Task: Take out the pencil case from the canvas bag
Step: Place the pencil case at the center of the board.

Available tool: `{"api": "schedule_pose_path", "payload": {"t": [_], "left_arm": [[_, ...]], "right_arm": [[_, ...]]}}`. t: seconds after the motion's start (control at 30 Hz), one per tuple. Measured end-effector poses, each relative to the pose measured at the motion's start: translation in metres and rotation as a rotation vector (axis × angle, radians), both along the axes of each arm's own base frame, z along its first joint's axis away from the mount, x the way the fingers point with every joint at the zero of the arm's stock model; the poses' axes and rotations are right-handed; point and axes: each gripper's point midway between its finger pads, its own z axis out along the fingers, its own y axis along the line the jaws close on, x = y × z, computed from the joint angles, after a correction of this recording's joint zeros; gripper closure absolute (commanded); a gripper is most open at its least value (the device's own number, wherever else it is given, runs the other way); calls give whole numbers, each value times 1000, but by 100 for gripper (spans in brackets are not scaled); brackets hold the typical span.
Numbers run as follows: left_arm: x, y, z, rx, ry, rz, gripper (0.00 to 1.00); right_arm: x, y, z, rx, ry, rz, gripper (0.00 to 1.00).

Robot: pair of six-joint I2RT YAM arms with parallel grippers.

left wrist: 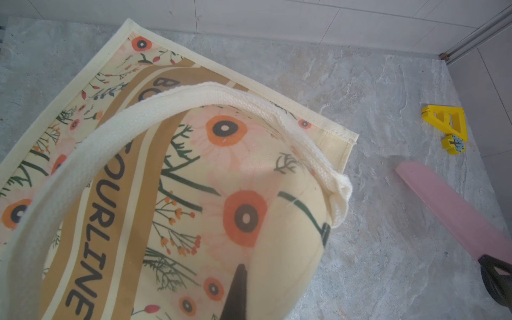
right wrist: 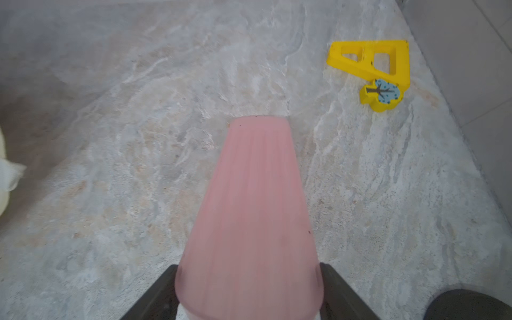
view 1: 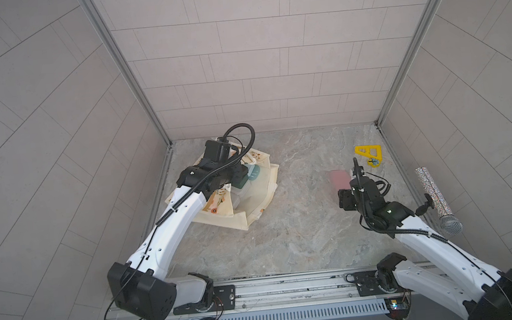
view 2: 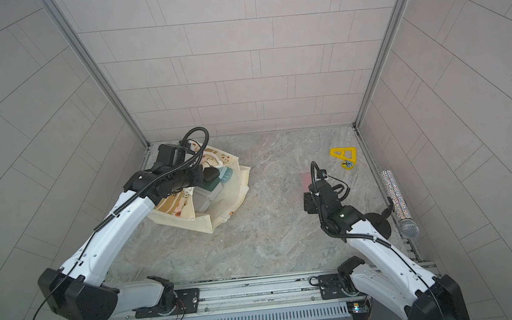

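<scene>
Lying open near the far-left corner of the tabletop, the canvas bag (view 1: 252, 205) is pinched at its printed cloth by the fully closed left gripper (view 1: 245, 175). A green case (view 1: 251, 175) and a pale case (view 1: 245, 196) are seen inside it. A pink pencil case (right wrist: 257, 194) is clamped by the right gripper (right wrist: 249, 267), well apart from the bag toward the right edge, near 2 yellow blocks (right wrist: 368, 61).

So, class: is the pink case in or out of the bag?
Out: the right claw grips the pink case, well apart from the bag.
</scene>
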Motion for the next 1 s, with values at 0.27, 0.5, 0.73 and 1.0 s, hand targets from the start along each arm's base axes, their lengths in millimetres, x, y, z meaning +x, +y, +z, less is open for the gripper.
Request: {"api": "schedule_pose_path", "payload": {"t": [0.27, 0.5, 0.73, 1.0], "left_arm": [[3, -2, -10, -91, 74, -30, 100], [2, -5, -13, -158, 106, -34, 100], [2, -3, -20, -174, 142, 14, 100], [3, 0, -21, -203, 152, 82, 100]], "right_arm": [[53, -24, -13, 31, 56, -59, 38], [98, -26, -31, 26, 125, -17, 38], [135, -49, -49, 1, 192, -15, 37], [161, -52, -65, -63, 259, 74, 34]]}}
